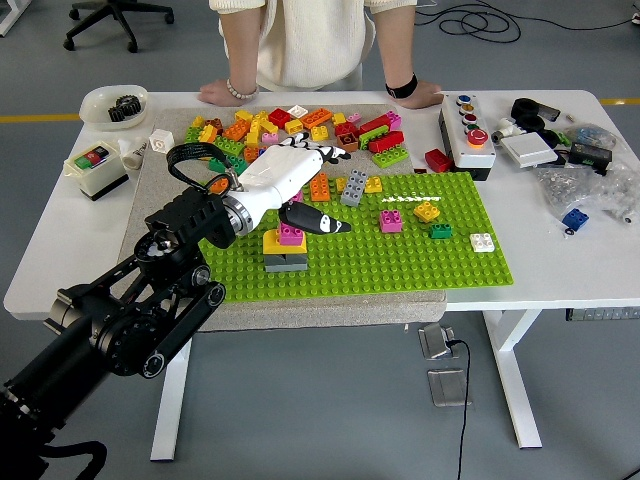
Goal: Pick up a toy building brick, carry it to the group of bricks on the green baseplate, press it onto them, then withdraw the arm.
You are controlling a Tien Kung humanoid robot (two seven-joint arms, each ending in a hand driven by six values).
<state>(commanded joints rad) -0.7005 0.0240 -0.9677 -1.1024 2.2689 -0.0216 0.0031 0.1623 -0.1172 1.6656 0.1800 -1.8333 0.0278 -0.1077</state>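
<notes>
On the green baseplate (400, 262) stands a small stack: a pink brick (291, 234) on a yellow brick (275, 244) on a grey brick (287, 263). My left hand (325, 190), white with black fingertips, hovers just behind and right of that stack. Its fingers (322, 153) are spread toward the loose brick pile (290, 130), its thumb (325, 223) points right, and it holds nothing. The right arm is out of the picture.
More bricks stand on the plate: grey (354, 187), pink (391, 220), yellow (427, 211), green (441, 231), white (482, 241). A button box (468, 135), a switch box (95, 165) and a bowl (113, 105) flank the mat. A person's hands (215, 95) rest on the far edge.
</notes>
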